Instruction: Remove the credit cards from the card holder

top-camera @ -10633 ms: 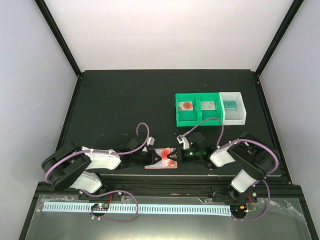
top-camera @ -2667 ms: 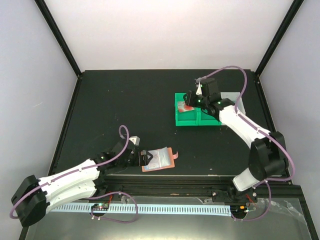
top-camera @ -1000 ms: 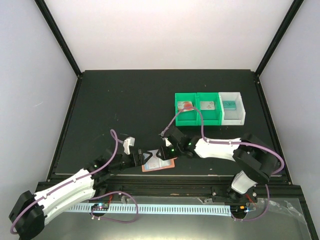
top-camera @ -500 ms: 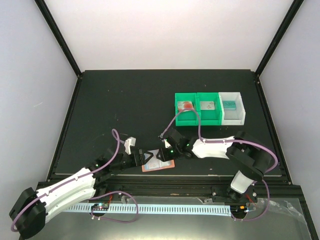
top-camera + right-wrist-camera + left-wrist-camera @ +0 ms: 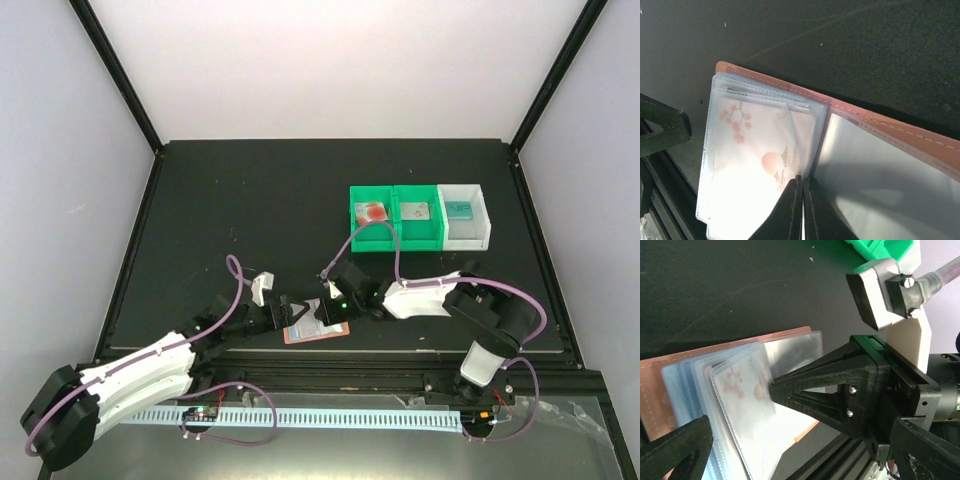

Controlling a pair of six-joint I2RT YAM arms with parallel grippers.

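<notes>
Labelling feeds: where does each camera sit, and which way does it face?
Top external: above, behind the bases, looking down at the table; both arms show.
Left wrist: behind the open left gripper, facing the card holder, right gripper opposite.
Right wrist: behind the shut right gripper, facing the card holder.
Shared: the card holder.

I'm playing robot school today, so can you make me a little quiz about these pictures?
1. True or false: the left gripper is wide open.
2. Where is the teal card? A: in the white bin. B: in a green bin.
3. Which pink thing does the shut right gripper touch?
Key: 1 true; 2 A; 3 the card holder.
</notes>
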